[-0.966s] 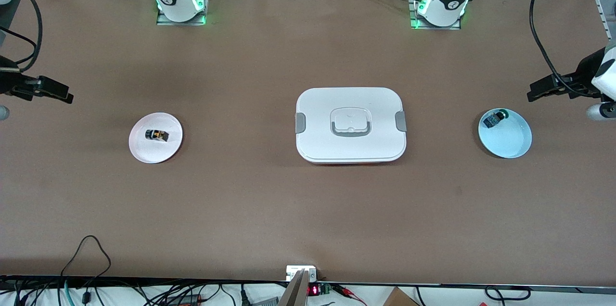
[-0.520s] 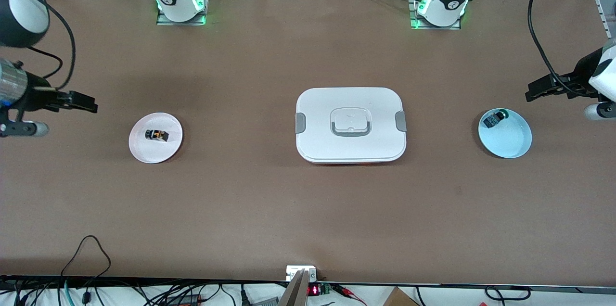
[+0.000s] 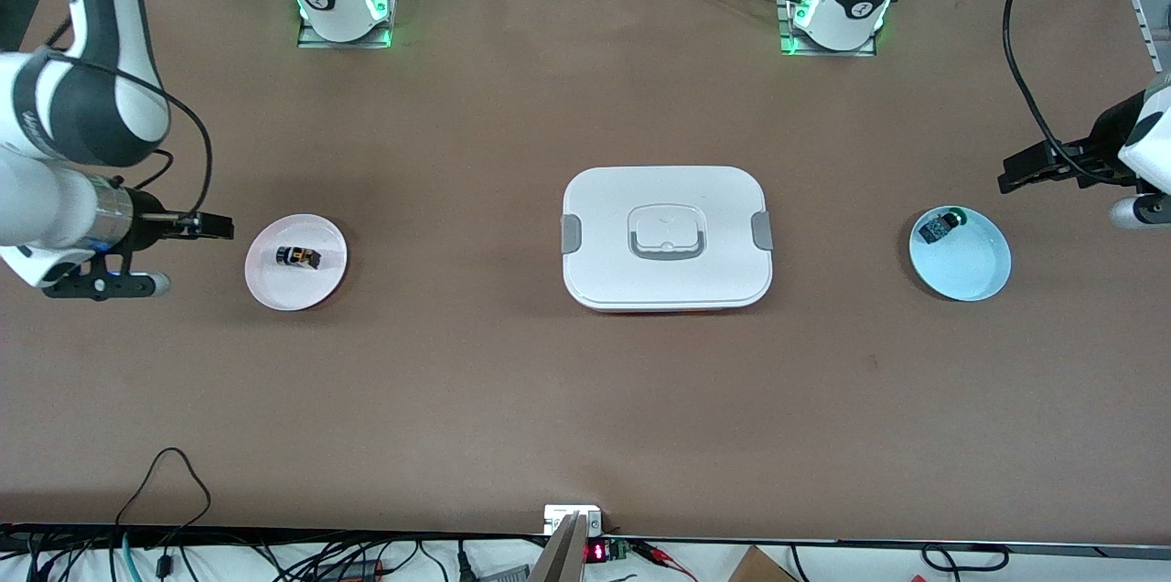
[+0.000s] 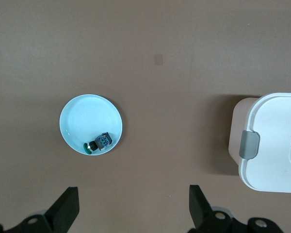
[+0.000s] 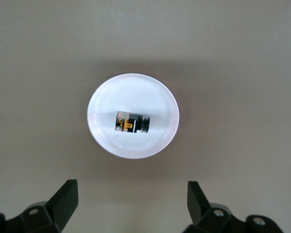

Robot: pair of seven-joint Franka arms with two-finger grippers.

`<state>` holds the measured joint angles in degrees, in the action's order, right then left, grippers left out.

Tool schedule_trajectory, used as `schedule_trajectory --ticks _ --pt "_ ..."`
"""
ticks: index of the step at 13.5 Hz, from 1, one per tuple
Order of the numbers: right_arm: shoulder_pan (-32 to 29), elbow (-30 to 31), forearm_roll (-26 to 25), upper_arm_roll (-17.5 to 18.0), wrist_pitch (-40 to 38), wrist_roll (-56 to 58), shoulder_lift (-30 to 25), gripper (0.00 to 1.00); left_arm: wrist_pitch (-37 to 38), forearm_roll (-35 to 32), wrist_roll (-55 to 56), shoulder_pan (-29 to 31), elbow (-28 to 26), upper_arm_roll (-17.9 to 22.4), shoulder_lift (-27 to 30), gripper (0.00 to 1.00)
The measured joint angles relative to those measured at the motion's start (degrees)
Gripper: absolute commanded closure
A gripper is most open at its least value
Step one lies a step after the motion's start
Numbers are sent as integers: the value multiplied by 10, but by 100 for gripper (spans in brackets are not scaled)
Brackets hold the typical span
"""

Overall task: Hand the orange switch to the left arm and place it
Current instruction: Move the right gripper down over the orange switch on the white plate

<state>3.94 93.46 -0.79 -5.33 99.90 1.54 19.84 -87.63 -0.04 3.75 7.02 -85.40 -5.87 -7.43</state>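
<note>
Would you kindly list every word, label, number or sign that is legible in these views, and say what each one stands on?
None can be read.
Right arm: dark lettering on its white upper link, too blurred to read.
Arm bases: a round mark on each black band, too small.
Red display at the table edge nearest the camera: lit digits, too small.
Orange switch: pale marks on its orange top, not legible.

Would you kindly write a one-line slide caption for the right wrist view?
Open right gripper hovers beside the pink plate holding the orange switch.
</note>
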Motion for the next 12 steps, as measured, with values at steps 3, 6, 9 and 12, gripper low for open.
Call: schedule_trajectory --ticks 3,6,9,12 --pt "-1 81 -1 -2 83 0 6 0 0 0 0 0 0 0 0 0" --pt "-1 140 -1 -2 164 0 9 0 0 0 0 0 0 0 0 0" --pt "2 164 -1 -1 208 0 27 0 0 0 0 0 0 0 0 0" --pt "11 167 -1 1 249 0 52 0 0 0 0 0 0 0 0 0"
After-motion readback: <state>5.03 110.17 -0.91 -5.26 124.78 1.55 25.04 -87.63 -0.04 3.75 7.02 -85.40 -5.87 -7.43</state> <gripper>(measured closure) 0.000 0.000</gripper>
